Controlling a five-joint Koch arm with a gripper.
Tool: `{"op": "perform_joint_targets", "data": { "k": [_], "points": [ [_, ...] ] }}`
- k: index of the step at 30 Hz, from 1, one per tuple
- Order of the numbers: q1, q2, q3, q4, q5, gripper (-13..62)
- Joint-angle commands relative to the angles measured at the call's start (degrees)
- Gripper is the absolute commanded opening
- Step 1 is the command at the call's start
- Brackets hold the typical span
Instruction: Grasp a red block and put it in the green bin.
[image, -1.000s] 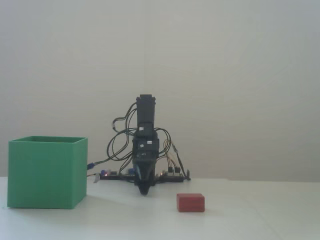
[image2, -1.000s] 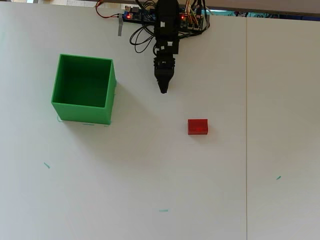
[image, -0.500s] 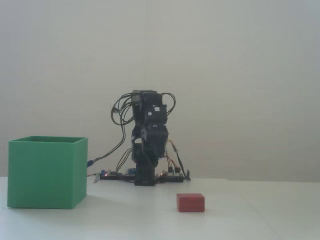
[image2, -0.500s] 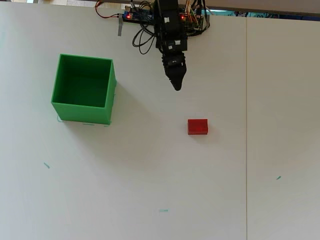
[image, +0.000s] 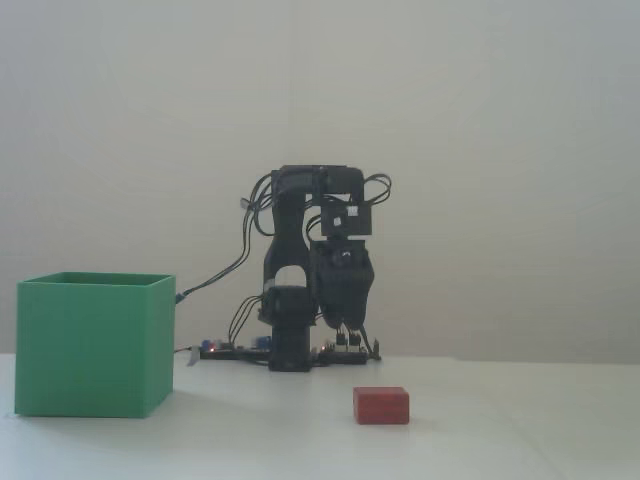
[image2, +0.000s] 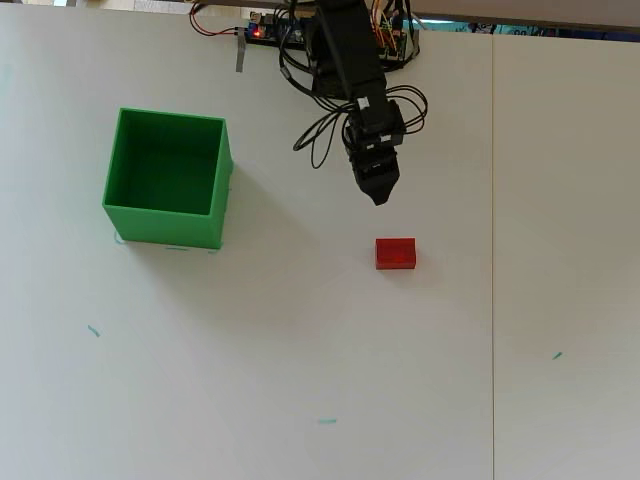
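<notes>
1. Approach step, judged from the layout: gripper (image2: 378, 198) raised clear of the table (image2: 300, 350) and aimed toward the red block (image2: 396, 253), not yet over it and not touching it.
2. Claw state: cannot tell. Tips drawn to a single dark point in the overhead view; in the fixed view (image: 345, 325) only one dark mass visible, so no gap readable either way. Nothing held.
3. Location of the red block: flat on the table, near the gripper tip and just past it toward the lower edge of the overhead view, slightly to the right of the tip. Seen in the fixed view (image: 381, 405) in front of the arm base, lower right of the gripper.
4. Location of the green bin (image2: 166, 178): well apart from the block, to its left in both views (image: 95, 345); open side up, interior empty.
5. Orientation of the block: long axis running left to right in the overhead view, short sides facing left and right, wide faces toward the arm base and away from it; lying level, not tilted.
6. Next move, as a judgement: short advance past the present tip position, jaws spread wider than the block's narrow dimension, descent over the block, closure across the short axis.
</notes>
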Motion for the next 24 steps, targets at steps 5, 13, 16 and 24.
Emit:
{"op": "perform_joint_targets", "data": {
  "k": [5,13,16,24],
  "points": [
    [0.8,-1.9,-7.3,1.8,12.5,37.9],
    [-0.3,-3.8,-8.0,1.8,21.7,38.1],
    [-0.1,-4.9,-8.0,1.8,21.7,38.1],
    [-0.5,-12.8,-18.0,1.8,21.7,38.1]
  ]
}}
